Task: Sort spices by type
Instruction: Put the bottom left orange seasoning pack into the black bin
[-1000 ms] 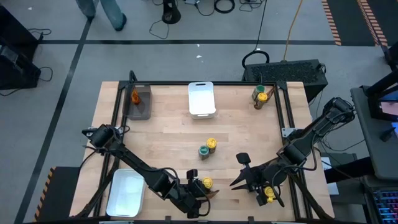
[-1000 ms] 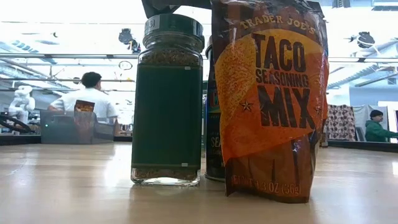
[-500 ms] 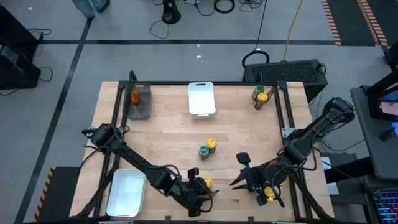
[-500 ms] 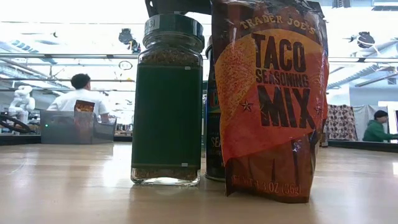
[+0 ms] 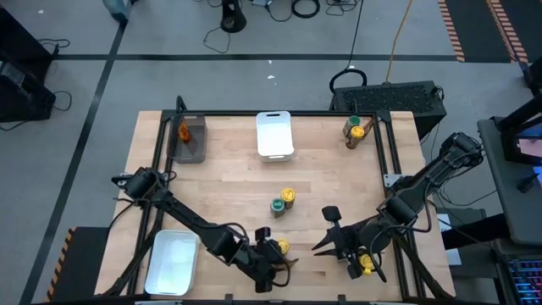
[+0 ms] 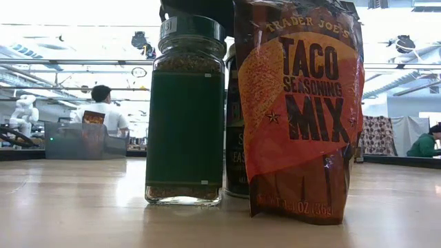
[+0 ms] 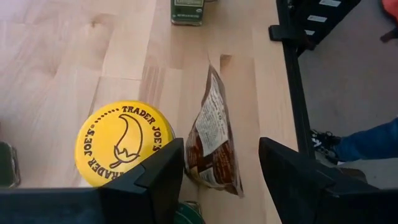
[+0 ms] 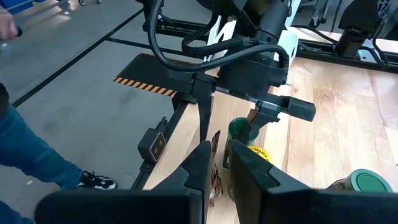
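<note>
At the near edge stand a green-lidded jar (image 6: pixel 185 117), a yellow-lidded jar (image 7: pixel 124 143) and an orange-brown taco seasoning packet (image 7: pixel 214 137), upright on its bottom edge. My left gripper (image 5: pixel 273 258) hangs open above them; in its wrist view the packet shows between the fingers and the yellow lid (image 5: pixel 282 247) beside one finger. My right gripper (image 5: pixel 326 241) waits slightly open to their right, pointing at them. Two more jars (image 5: pixel 283 202) stand mid-table and another pair (image 5: pixel 353 129) in the far right corner. My left gripper comes from above, pointing down. One finger (image 7: pixel 163 171) overlaps the rim of the yellow lid (image 7: pixel 158 134) in the wrist view. Whether it touches the lid I cannot tell.
A white tray (image 5: pixel 274 134) lies at the far edge's middle, another (image 5: pixel 172 261) beside the near left corner. A clear-sided bin (image 5: pixel 190 140) in the far left corner holds an orange piece (image 5: pixel 183 131). Bare wood lies left of the middle jars. People sit beyond the table.
My left gripper has hardly moved over the near-edge jars and still fills part of the low view's top, above the green lid. The right arm has kept still.
</note>
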